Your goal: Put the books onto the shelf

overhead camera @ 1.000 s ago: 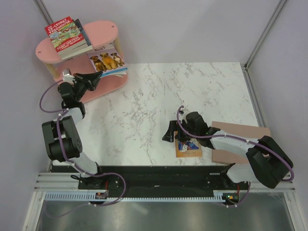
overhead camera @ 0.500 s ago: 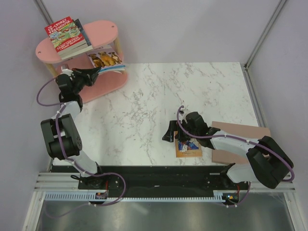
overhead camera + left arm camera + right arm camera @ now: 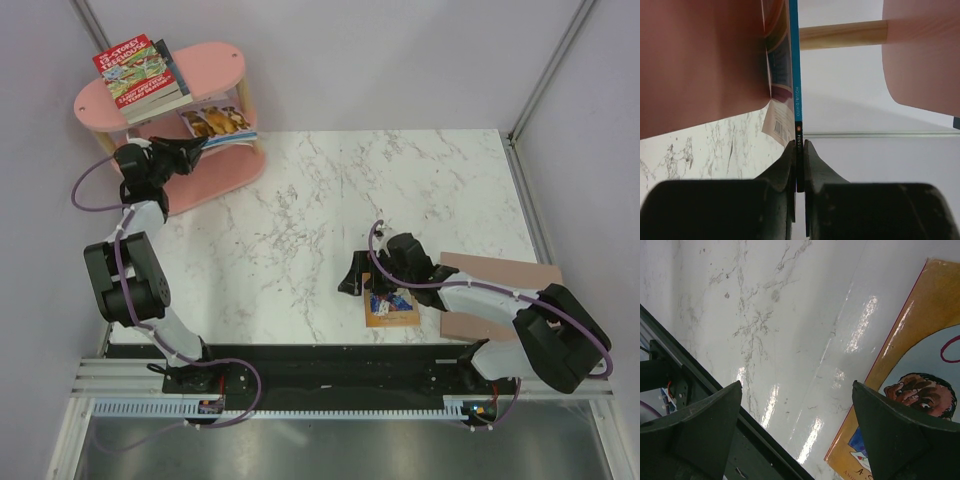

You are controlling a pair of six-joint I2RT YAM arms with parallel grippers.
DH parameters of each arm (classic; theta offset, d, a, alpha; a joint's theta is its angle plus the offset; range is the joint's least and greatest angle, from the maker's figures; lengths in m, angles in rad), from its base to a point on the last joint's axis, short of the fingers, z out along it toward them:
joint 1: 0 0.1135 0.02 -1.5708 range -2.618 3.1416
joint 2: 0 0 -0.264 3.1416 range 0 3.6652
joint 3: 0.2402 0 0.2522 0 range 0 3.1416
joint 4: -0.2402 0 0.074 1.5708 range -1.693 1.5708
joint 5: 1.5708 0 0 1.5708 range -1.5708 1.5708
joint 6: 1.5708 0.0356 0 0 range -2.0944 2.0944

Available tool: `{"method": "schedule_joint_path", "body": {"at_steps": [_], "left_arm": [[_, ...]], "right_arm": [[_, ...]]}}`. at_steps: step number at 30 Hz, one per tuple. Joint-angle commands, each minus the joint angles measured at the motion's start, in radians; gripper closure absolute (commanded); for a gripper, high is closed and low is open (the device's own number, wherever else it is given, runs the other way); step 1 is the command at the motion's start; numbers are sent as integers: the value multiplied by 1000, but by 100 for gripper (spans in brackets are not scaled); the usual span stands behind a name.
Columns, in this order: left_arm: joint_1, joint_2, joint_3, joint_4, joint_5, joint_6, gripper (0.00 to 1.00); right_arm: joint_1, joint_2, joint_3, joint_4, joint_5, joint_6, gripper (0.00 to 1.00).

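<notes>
Puppy book (image 3: 218, 122) now sits deeper under the top board of the shelf (image 3: 215, 60) than a second ago, its spine pinched by the left gripper (image 3: 799, 145). Right gripper (image 3: 355, 275) hangs spread wide over the edge of the orange-tan book (image 3: 392, 312).

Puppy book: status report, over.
Left gripper shut on puppy book, pinching its spine; book partway in under top board of shelf. Right gripper open above orange book on table. Nothing seen blocking.
</notes>
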Motion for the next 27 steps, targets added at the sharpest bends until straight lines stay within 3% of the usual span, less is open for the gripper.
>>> {"method": "schedule_joint_path", "body": {"at_steps": [1, 5, 11, 16, 27], "left_arm": [[-2, 2, 100, -53, -29, 94, 85], [-2, 16, 159, -153, -32, 139, 64], [-2, -4, 200, -313, -88, 209, 47], [-3, -49, 188, -428, -167, 248, 42], [-5, -10, 225, -569, -107, 269, 38]], "right_arm": [[5, -33, -14, 31, 9, 8, 2], [5, -39, -18, 31, 9, 10, 2], [5, -47, -28, 38, 5, 16, 2], [5, -54, -32, 38, 2, 20, 2], [8, -65, -38, 41, 0, 28, 2]]}}
